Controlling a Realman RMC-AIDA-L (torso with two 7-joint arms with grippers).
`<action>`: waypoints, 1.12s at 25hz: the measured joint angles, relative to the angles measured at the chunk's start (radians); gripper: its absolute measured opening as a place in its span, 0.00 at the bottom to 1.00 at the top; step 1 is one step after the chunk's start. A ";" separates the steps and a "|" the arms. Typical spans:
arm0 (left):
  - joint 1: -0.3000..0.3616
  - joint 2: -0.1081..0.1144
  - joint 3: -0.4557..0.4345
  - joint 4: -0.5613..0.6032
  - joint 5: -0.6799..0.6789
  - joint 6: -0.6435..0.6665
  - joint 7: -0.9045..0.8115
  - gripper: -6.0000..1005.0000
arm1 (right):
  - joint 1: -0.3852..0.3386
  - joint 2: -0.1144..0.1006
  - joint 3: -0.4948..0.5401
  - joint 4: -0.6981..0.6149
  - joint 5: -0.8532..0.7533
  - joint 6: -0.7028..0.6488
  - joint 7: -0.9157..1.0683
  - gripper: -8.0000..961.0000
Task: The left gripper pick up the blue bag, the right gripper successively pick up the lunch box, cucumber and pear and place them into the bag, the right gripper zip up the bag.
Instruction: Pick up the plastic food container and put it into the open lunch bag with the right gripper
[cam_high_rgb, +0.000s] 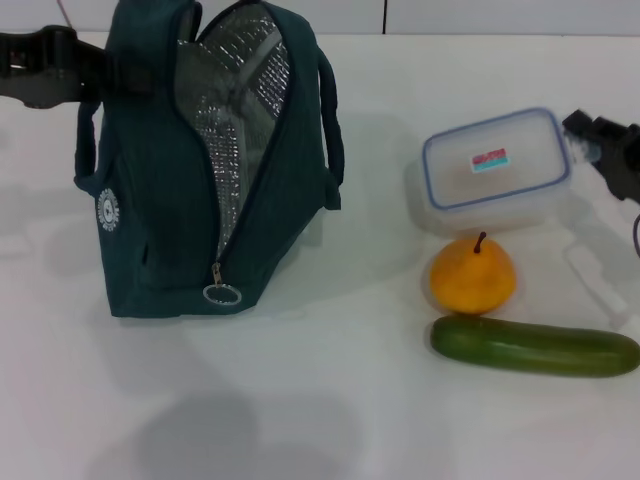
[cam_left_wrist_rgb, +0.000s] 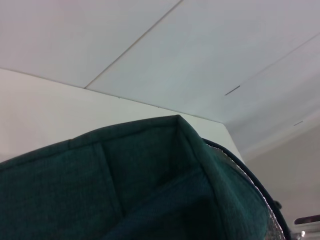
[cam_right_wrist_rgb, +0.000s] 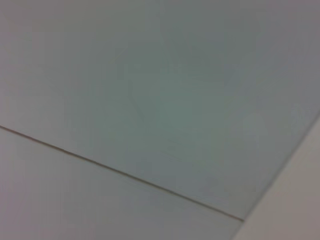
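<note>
The blue bag (cam_high_rgb: 160, 200) stands upright on the white table, left of centre. Its zip is open, the silver lining (cam_high_rgb: 235, 110) shows, and the ring pull (cam_high_rgb: 222, 294) hangs low at the front. My left gripper (cam_high_rgb: 105, 65) reaches in from the far left and is shut on the bag's upper left edge; the bag's fabric (cam_left_wrist_rgb: 125, 190) fills the lower left wrist view. The lunch box (cam_high_rgb: 495, 165) sits to the right. My right gripper (cam_high_rgb: 590, 140) is against its far right corner. The pear (cam_high_rgb: 472, 275) stands in front of the box, and the cucumber (cam_high_rgb: 535, 346) lies in front of the pear.
The white table (cam_high_rgb: 330, 400) runs to a pale wall at the back. The right wrist view shows only a pale panelled surface. Bare table lies between the bag and the food items and along the front.
</note>
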 joint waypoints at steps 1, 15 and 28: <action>0.000 -0.001 0.000 -0.001 0.000 0.000 0.001 0.05 | -0.001 0.000 0.003 -0.001 0.010 -0.012 -0.007 0.11; -0.023 -0.002 0.000 -0.069 0.005 -0.002 0.034 0.05 | -0.051 -0.004 0.003 -0.025 0.168 -0.249 -0.021 0.12; -0.023 -0.010 0.029 -0.076 0.005 0.001 0.035 0.05 | -0.010 -0.001 0.004 -0.088 0.225 -0.372 0.030 0.12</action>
